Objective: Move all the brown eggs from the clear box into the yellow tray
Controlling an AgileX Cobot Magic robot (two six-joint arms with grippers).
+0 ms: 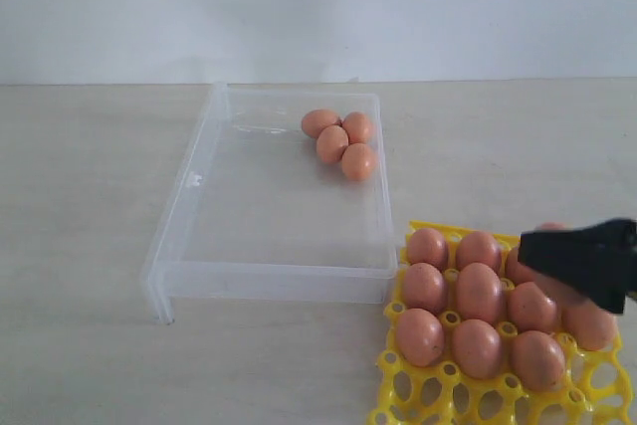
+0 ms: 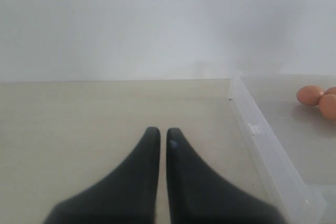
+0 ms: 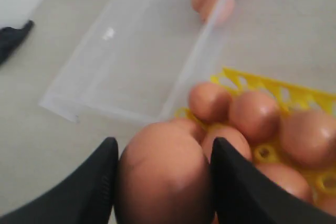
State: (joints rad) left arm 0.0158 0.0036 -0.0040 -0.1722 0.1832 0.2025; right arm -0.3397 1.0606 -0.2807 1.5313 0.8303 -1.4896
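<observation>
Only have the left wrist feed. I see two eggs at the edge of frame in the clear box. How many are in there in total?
Observer: Four brown eggs, bunched in the far right corner of the clear box in the exterior view.
Operator: Right arm doing anything?
Observer: The right gripper is shut on one brown egg, over the yellow tray.
Operator: Tray got room?
Observer: Yes. The row of cups nearest the exterior camera is empty; at least nine eggs sit in the rows behind it.
</observation>
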